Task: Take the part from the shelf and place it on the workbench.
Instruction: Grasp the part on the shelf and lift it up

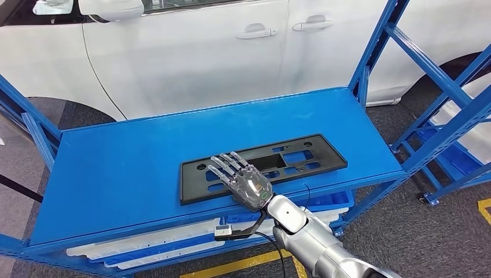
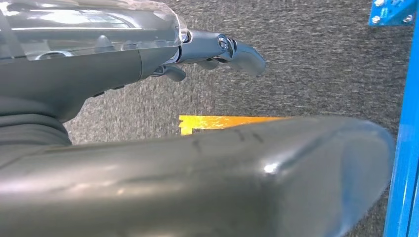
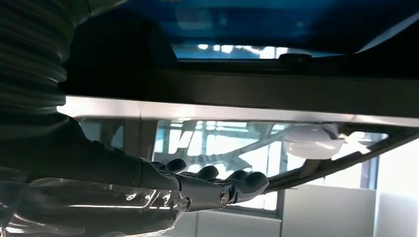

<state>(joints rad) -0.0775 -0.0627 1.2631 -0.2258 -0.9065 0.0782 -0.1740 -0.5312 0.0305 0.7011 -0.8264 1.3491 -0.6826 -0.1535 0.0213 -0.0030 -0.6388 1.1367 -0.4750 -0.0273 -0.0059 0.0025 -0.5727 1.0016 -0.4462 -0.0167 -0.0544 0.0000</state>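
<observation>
Black plastic part [image 1: 263, 167], flat w/ rectangular cut-outs, lies on the blue shelf [image 1: 133, 168] top, toward the front-right, long side roughly along the front edge, a bit skewed. Right hand [image 1: 243, 179] sits over the part's left-centre, palm down, fingers [image 1: 226, 165] stretched flat & slightly spread, pointing away from the robot. Nothing clamped in it — looks open; can't tell if the palm actually touches the part. In the right wrist view the fingers [image 3: 217, 180] lie straight alongside the dark part [image 3: 237, 91], nothing between them.

Left hand [image 2: 217, 49] hangs over grey carpet by a yellow floor line [image 2: 222, 121]; fingers partly curled, holding nothing, mostly hidden behind its cover and a blurred dark body in front — can't say open or closed.

Right wrist view is dim, reflections muddle the part's outline. Part's near edge is just inside the shelf front. Lots of bare blue surface left of the part & behind it. Blue upright [image 1: 370, 58] at the right rear corner. White car [image 1: 202, 52] close behind the shelf. White & blue trays [image 1: 150, 246] on the lower level, partly cut off.
</observation>
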